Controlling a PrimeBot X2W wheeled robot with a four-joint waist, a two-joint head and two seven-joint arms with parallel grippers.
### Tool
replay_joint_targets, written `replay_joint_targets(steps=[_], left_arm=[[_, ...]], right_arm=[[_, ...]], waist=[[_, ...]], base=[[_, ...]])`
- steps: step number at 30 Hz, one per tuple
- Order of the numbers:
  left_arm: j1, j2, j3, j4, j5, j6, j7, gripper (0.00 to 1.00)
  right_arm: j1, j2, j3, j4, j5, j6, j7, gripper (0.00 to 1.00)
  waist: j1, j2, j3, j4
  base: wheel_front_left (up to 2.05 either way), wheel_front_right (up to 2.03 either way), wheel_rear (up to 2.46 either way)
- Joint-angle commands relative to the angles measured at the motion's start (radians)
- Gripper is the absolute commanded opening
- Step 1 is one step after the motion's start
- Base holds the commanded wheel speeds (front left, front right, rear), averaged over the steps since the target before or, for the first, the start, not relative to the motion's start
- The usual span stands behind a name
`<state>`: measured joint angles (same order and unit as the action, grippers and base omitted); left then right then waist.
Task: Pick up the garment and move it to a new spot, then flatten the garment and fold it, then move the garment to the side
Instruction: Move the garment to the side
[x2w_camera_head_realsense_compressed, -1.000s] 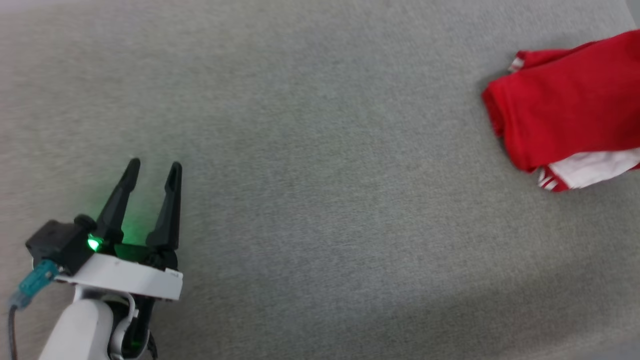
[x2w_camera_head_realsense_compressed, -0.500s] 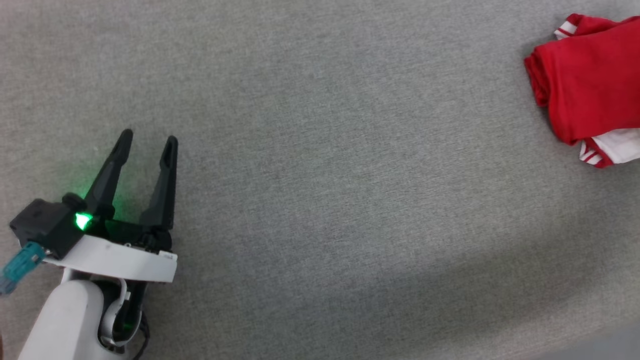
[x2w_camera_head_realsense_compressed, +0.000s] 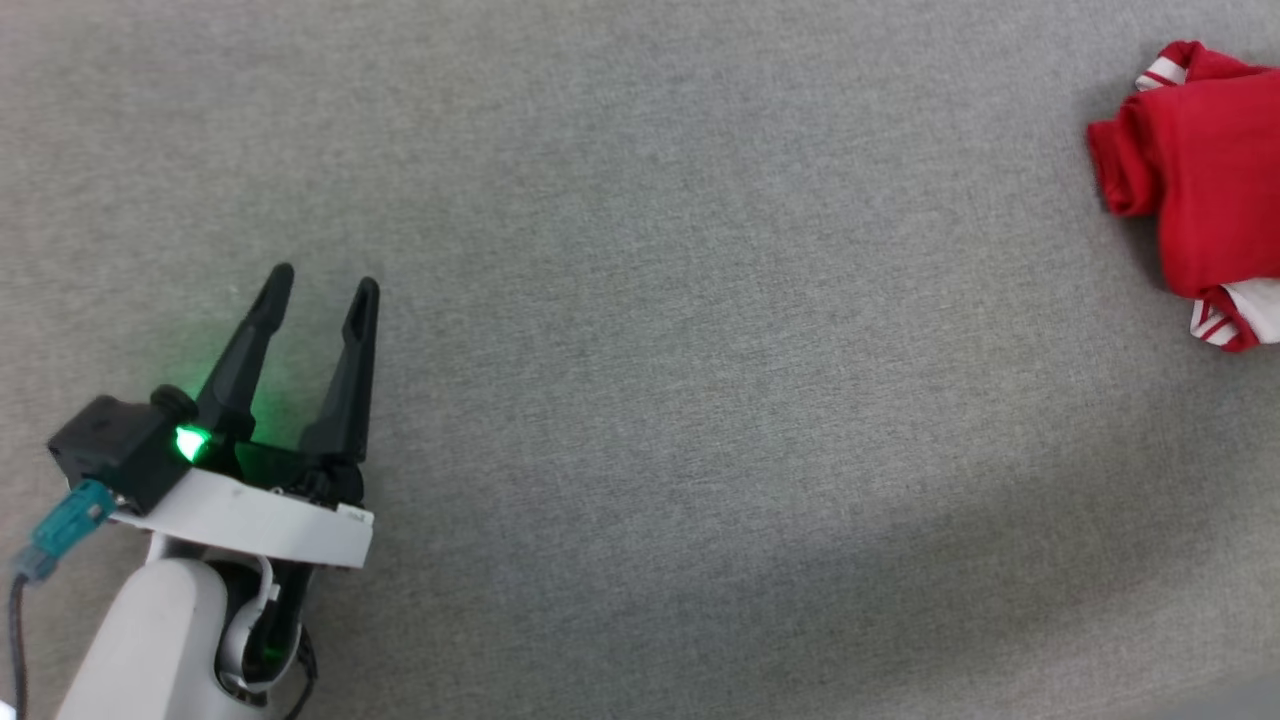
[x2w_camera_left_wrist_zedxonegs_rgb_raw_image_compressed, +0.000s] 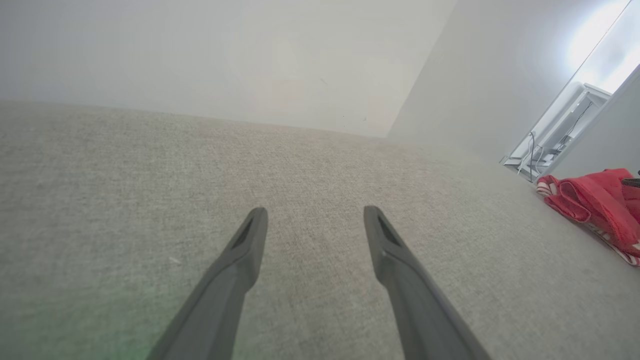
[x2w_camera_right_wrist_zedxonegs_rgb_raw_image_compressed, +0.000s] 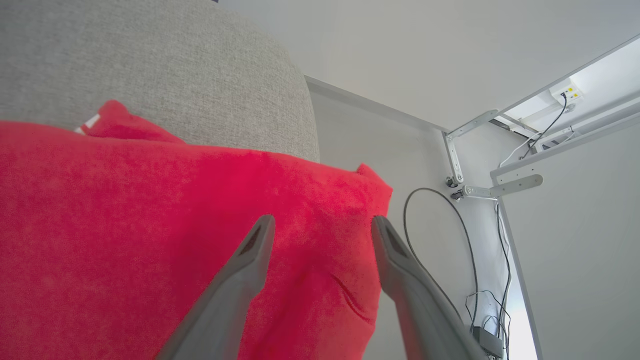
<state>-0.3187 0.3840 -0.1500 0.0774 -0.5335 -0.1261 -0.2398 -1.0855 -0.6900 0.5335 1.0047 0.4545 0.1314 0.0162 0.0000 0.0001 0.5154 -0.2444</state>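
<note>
**Head view.** The left hand (x2w_camera_head_realsense_compressed: 324, 278) hangs over the near left part of a grey woven surface (x2w_camera_head_realsense_compressed: 700, 350). Its two dark fingers are spread and point toward the far side, with nothing between them. A green light (x2w_camera_head_realsense_compressed: 188, 442) glows at the base of the fingers and tints the cloth beneath. A teal plug (x2w_camera_head_realsense_compressed: 65, 525) sits at the outer side of the white wrist. The garment (x2w_camera_head_realsense_compressed: 1215, 200), a red T-shirt, lies as a folded bundle at the far right of the surface, cut off by the view's right edge. A red-and-white striped band and a strip of white sleeve show at its near corner, and another striped band shows at its far corner. Garment and left hand are well apart, with bare grey cloth between them.

**Left wrist view.** The fingers stand wide over bare cloth. The garment shows far to the right, before a pale wall (x2w_camera_left_wrist_zedxonegs_rgb_raw_image_compressed: 225, 60).

**Right wrist view.** The right hand (x2w_camera_right_wrist_zedxonegs_rgb_raw_image_compressed: 322, 220) is over the garment with its fingers parted and red fabric visible through the gap. Whether the tips touch the fabric cannot be told. The bundle lies close to the rounded edge of the surface. Beyond that edge are a pale floor (x2w_camera_right_wrist_zedxonegs_rgb_raw_image_compressed: 360, 140) and white metal brackets (x2w_camera_right_wrist_zedxonegs_rgb_raw_image_compressed: 505, 186).
</note>
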Motion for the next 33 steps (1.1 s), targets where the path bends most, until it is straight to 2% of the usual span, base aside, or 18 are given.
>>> replay_joint_targets(steps=[1,10,21,28,33], left_arm=[[0.027,-0.002,0.000,0.025,-0.007,0.004,0.000,1.00],[0.048,-0.015,0.000,0.041,-0.020,0.002,-0.014,1.00],[0.142,-0.039,0.030,0.083,-0.039,0.000,-0.023,1.00],[0.215,-0.052,0.045,0.101,-0.050,-0.003,-0.024,1.00],[0.278,-0.056,0.073,0.101,-0.051,-0.003,-0.024,1.00]], right_arm=[[-0.010,0.000,-0.002,0.015,0.008,-0.001,-0.009,1.00],[0.008,0.005,0.008,0.086,0.048,-0.001,-0.054,1.00],[0.120,0.042,0.010,0.061,0.101,-0.001,-0.221,1.00],[0.243,0.069,-0.014,-0.029,0.104,-0.001,-0.277,1.00],[0.362,0.091,-0.102,-0.179,0.063,-0.001,-0.281,1.00]], waist=[[0.0000,-0.0001,-0.016,0.014],[0.0000,-0.0001,-0.082,0.052],[0.0000,-0.0001,-0.267,0.091],[0.0000,-0.0001,-0.393,0.123],[0.0000,-0.0001,-0.472,0.145]], base=[[0.00,0.00,0.00],[0.00,0.00,0.00],[0.00,0.00,0.00],[0.00,0.00,0.00],[0.00,0.00,0.00]])
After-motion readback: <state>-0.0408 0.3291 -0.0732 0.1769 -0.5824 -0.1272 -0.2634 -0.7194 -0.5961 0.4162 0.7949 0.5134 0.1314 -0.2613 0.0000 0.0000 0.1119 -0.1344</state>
